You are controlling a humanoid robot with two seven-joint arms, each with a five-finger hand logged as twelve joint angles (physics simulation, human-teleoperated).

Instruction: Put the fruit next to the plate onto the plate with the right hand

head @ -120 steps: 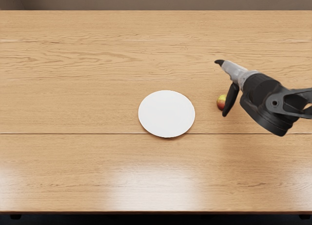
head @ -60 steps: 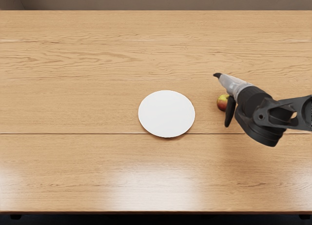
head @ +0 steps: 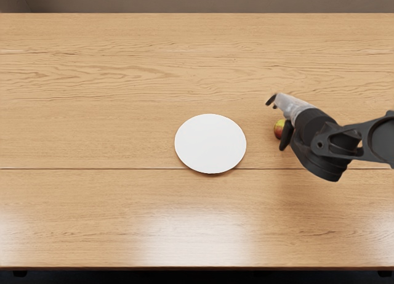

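"What did you see from where you stood?"

"The wooden table (head: 92, 204) was the same as a second before, and nothing on it was disturbed. The white plate (head: 210, 143) also did not move. It lay near the hand, on the far side of the fruit from the palm, and it carried nothing."

"And the hand itself?"

"That was the one thing that changed. The right hand (head: 308, 133) had come lower and closer in that last second. One light finger (head: 277, 100) reached out just beyond the fruit, and the dark thumb (head: 286, 136) stood on the nearer side, partly in front of it. So the fingers were spread, with the fruit between them, and they had not closed. I could not tell if the thumb already touched it."

"The fruit stayed in its place?"

"Yes. The small red and yellow fruit (head: 279, 129) sat on the table exactly where it was before, right at the fingertips and beside the plate, not on it."

"What does that mean for the job?"

"I think the approach was nearly finished and the grasp was the next step. The lifting and the carrying across to the plate were not yet done. As the fruit is round, I would fear it rolls away if the fingers close unevenly."
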